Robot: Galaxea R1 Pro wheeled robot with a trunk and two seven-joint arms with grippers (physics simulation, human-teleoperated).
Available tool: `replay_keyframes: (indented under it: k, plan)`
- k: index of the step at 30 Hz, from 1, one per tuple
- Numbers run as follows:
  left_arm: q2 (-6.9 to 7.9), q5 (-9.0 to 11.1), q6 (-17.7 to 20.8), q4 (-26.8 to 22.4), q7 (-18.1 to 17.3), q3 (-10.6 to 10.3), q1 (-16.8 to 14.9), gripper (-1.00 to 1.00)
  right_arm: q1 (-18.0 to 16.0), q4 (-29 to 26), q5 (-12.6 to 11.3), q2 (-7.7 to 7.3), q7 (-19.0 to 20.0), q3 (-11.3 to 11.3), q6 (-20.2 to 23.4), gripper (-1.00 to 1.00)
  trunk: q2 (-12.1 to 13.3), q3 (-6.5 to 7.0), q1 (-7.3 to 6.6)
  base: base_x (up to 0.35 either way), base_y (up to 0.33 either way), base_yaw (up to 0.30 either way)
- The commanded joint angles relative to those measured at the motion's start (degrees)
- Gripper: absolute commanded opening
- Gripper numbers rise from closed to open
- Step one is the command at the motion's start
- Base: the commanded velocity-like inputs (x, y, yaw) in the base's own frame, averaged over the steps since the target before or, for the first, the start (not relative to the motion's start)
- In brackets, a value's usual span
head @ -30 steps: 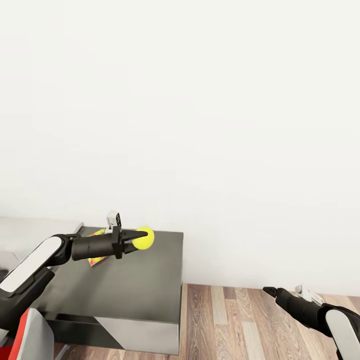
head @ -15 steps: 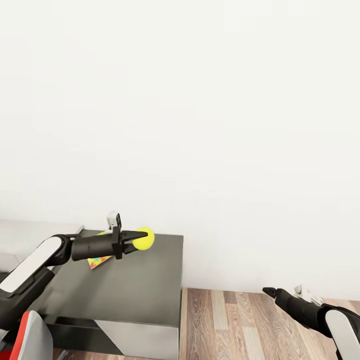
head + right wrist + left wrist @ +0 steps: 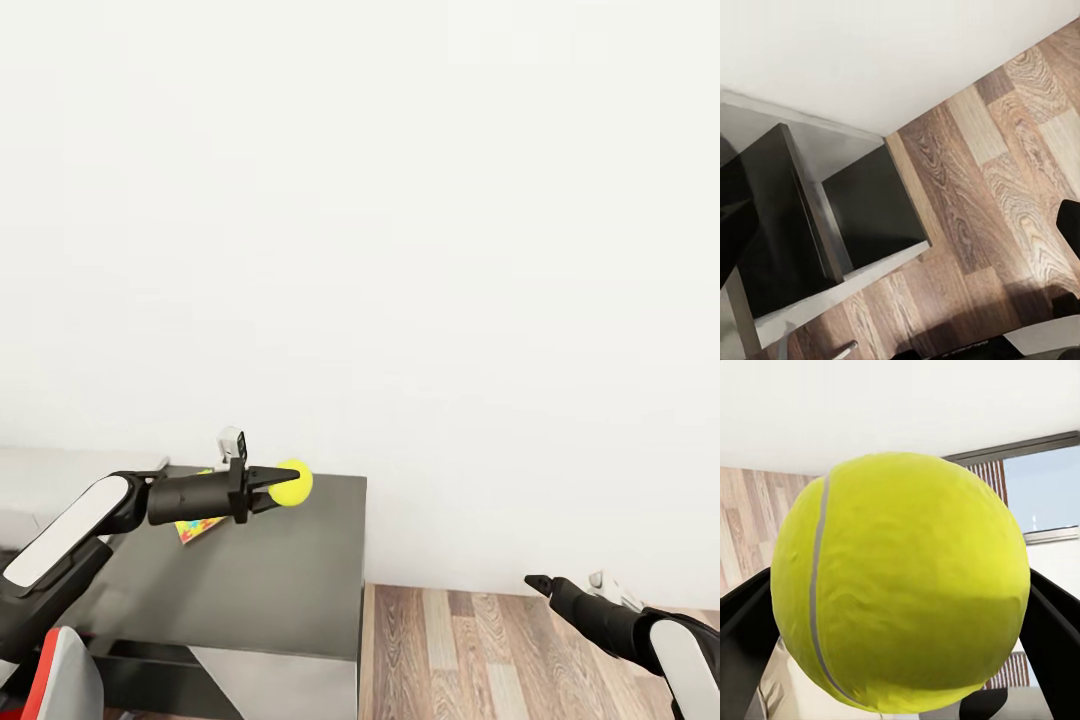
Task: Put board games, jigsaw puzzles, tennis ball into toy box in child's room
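One tennis ball [image 3: 293, 482] sits clamped in the left claw [image 3: 272, 487] — one jigsaw puzzle [image 3: 196, 526] lies behind; right claw [image 3: 537, 581] unclear.

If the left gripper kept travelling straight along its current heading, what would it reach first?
Probably the white wall. The left gripper, shut on the tennis ball, points rightward above the dark cabinet; depth is unclear.
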Motion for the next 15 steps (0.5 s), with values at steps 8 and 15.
replay_keyframes:
  k: [8, 15]
  plan:
    - [0.08, -0.3, 0.03, 0.02, -0.42, -0.09, -0.08, -1.0, -0.05, -0.06, -0.6, 0.0, -0.55, -0.02, 0.17, 1.0, -0.12, 0.63, 0.04, 0.0, 0.0, 0.0]
    - [0.04, -0.3, 0.03, 0.02, -0.4, -0.08, -0.08, -1.0, -0.05, -0.06, -0.57, 0.02, -0.55, -0.02, 0.17, 1.0, -0.12, 1.29, 0.04, 0.0, 0.0, 0.032]
